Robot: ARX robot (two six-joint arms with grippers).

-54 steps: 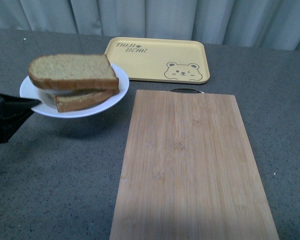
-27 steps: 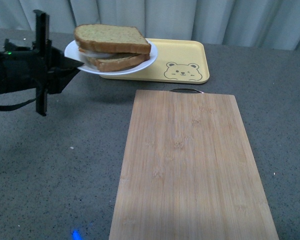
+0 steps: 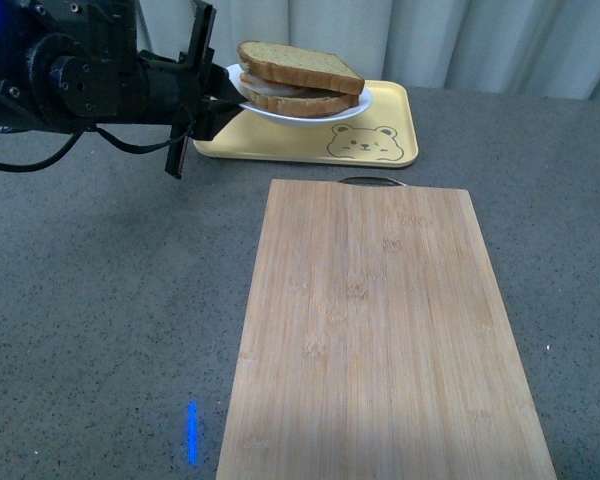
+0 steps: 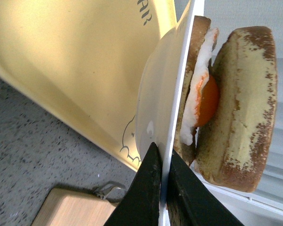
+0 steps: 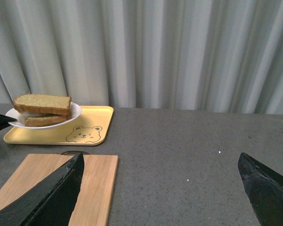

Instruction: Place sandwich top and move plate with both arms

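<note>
The left arm (image 3: 70, 75) reaches in level from the left side. The left gripper (image 3: 223, 95) pinches the plate (image 3: 310, 116) by its near rim, with one finger above it and one beneath, both pressed tight. The right gripper (image 5: 160, 160) is spread wide, with nothing between its fingers.

Counts: bread slices 2, i.e. sandwich top (image 3: 302, 64) plus lower slice (image 3: 310, 103). Fried egg (image 4: 207, 99): 1. White plate (image 4: 155, 94): 1. Yellow tray (image 3: 280, 140): 1, carrying 1 bear drawing (image 3: 363, 142). Wooden cutting board (image 3: 380, 330): 1, with 1 metal handle loop (image 3: 372, 181). Arms in front view: 1, the left arm (image 3: 70, 70). Grippers: 2, left gripper (image 4: 161, 155) and right gripper (image 5: 160, 157), each showing 2 fingers in its own wrist view.
</note>
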